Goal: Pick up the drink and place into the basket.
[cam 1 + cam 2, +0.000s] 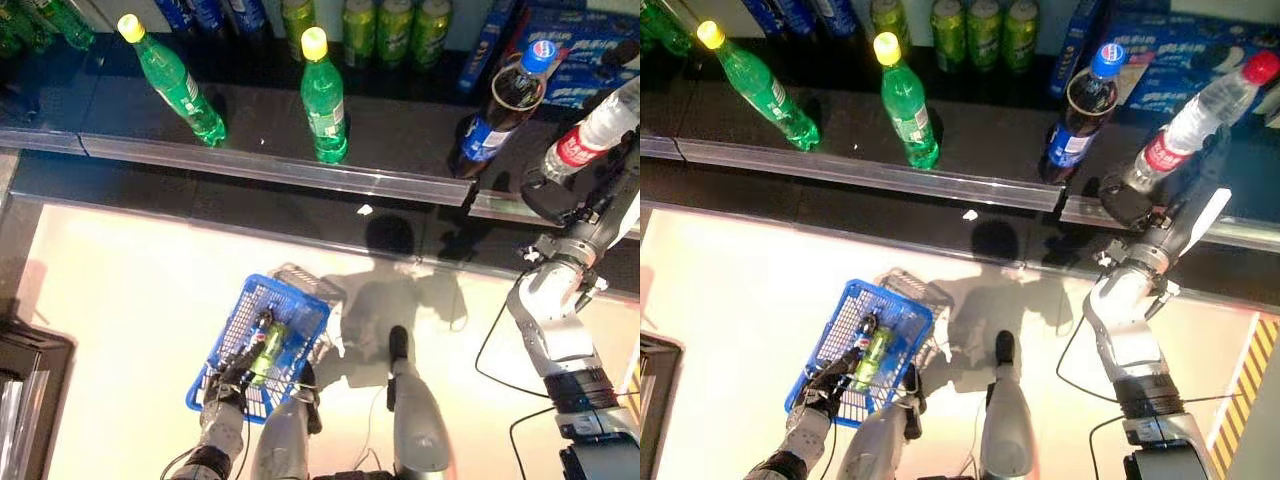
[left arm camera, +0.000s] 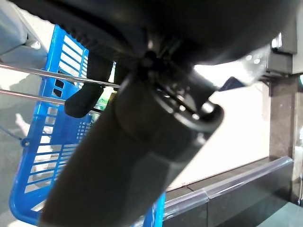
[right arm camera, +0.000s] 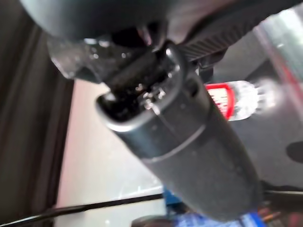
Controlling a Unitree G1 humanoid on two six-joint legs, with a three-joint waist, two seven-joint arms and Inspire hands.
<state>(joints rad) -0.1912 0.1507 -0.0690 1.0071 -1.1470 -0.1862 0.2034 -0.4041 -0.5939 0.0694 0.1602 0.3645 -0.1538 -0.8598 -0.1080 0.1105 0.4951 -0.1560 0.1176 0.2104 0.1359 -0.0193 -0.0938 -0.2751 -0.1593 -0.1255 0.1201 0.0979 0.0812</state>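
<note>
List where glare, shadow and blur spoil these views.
Left eye view: the pale floor glares bright, and a dark shadow falls on it beside the blue basket. Right wrist view: the right hand fills the frame, blurred, and the clear bottle beyond is smeared. Left wrist view: the left hand shows dark against bright floor.

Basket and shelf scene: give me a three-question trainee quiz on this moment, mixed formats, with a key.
1. True or false: the blue basket stands on the shelf.
2. Which drink is the right hand reaching for? A) green bottle with yellow cap B) cola bottle with blue cap C) clear bottle with red label
3. Fill in: the left hand holds the basket's ____.

Key:
1. False; it hangs low over the floor, carried by the left hand.
2. C
3. Handle; bottles already lie inside the basket.
</note>
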